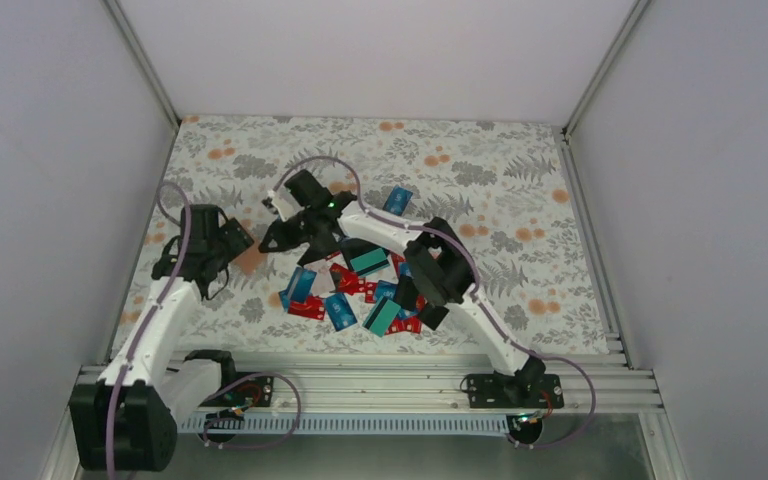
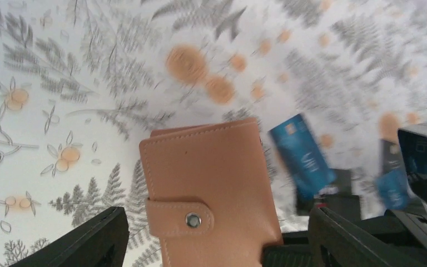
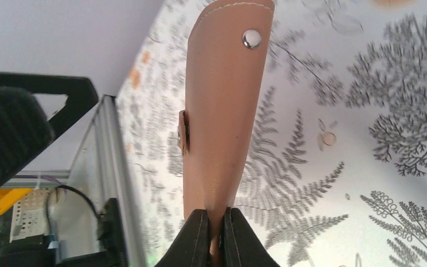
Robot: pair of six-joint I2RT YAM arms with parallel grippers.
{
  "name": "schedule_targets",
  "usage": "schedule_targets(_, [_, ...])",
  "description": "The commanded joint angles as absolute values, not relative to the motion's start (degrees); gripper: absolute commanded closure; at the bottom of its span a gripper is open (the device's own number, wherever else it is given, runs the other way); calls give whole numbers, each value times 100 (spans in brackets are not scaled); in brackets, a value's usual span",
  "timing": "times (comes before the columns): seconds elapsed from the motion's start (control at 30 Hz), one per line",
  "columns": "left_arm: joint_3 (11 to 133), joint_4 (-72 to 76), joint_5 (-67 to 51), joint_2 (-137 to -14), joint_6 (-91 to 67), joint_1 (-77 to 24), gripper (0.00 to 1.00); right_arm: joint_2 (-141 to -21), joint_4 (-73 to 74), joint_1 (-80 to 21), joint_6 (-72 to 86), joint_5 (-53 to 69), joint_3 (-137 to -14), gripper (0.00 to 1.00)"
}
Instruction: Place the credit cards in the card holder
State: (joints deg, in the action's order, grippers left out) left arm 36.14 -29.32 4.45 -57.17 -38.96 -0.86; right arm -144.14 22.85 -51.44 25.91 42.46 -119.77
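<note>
Wallet [image 1: 251, 258], from above: seemed to sit between left gripper [image 1: 232, 243] and right gripper [image 1: 272, 240], close to both. Found cards [image 1: 360, 290] heaped loose behind the right gripper, alongside its arm; none visibly in the wallet.

From the left wrist: showed the wallet [image 2: 211, 183] flat-on, strap [image 2: 178, 219] and snap [image 2: 193, 221] across its face, midway between fingers [image 2: 89, 242] spread wide, touching neither. Caught blurred blue cards [image 2: 303, 156] beyond, off to the right.

From the right wrist: showed the wallet [image 3: 222, 111] edge-on, near end nipped between fingers [image 3: 194, 233] pressed tight, standing straight ahead without sagging. Judged light, fairly stiff, smooth enough to twist in so narrow a pinch; better taken across both flat faces, clear of strap and opening.
</note>
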Motion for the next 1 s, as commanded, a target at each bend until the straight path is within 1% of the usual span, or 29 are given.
schedule_targets(0.0, [4167,-3390,422,-5241,-3701,-81,16,-13427,2069,-4986,2598,4391,-11814,96])
schedule_targets(0.07, [4371,-3420,312,-5074,-3494,-73,13,-13139,2027,-4904,2588,4386,-11648,96])
schedule_targets(0.27, [4901,-3191,-403,-4752,-2844,-77,13,-12052,1943,-4552,2527,4350,-10984,96])
schedule_targets(0.33, [5042,-3001,-765,-4646,-2648,-73,13,-11665,1900,-4370,2529,4393,-10715,96])
schedule_targets(0.43, [5210,-2580,-1659,-4568,-2344,-72,13,-11104,1839,-4029,2504,4600,-10370,96])
schedule_targets(0.6, [5476,-1925,-3204,-4825,-2109,-82,14,-10525,1857,-3466,2416,5391,-10051,96])
schedule_targets(0.7, [5628,-1526,-3947,-5081,-2167,-80,15,-10265,2027,-3253,2244,5661,-10025,96])
schedule_targets(0.83, [5819,-1018,-4785,-5477,-2318,-92,19,-9966,2105,-3127,2115,6056,-9966,96])
schedule_targets(0.97, [6064,-659,-5241,-5738,-2401,-229,21,-9784,2194,-3117,2020,6184,-9933,96])
